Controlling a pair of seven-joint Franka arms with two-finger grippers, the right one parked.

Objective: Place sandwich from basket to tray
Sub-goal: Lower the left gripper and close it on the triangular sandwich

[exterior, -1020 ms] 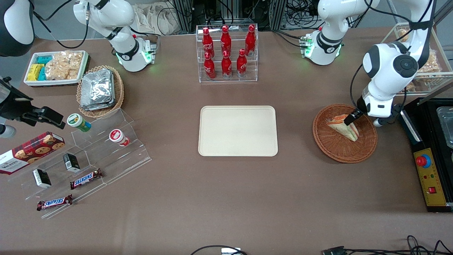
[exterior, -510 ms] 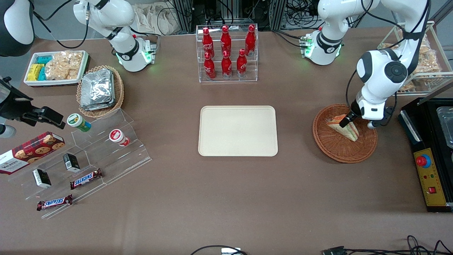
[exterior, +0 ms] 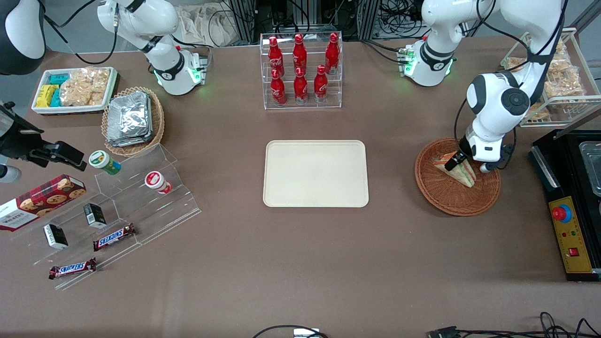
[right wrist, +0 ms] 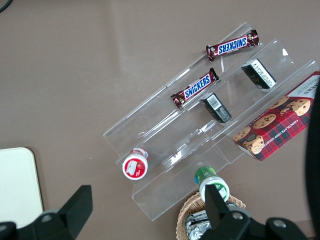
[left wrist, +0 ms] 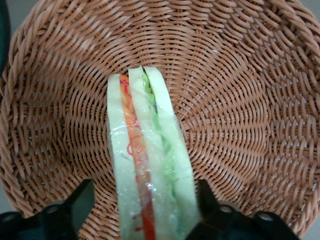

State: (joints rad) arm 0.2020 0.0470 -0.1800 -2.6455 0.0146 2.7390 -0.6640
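Brown cloth covers your table [exterior: 300,263]; cables and rack legs run along the frame's top edge. Centre frame lies the tray [exterior: 315,173]. At right, the basket [exterior: 450,199] holds the sandwich [exterior: 462,173], on edge, long axis diagonal, tip toward lower right. Your gripper [exterior: 458,161] straddles it, fingers [left wrist: 80,200] spread, one touching.

Six red cola bottles [exterior: 300,68] stood in a clear rack, farther from the front camera than the table's middle. Toward the parked arm's end, a tan basket of foil packets [exterior: 133,119] sat beside a white tub of snacks [exterior: 74,89], with two Snickers bars [right wrist: 216,65] on acrylic steps.
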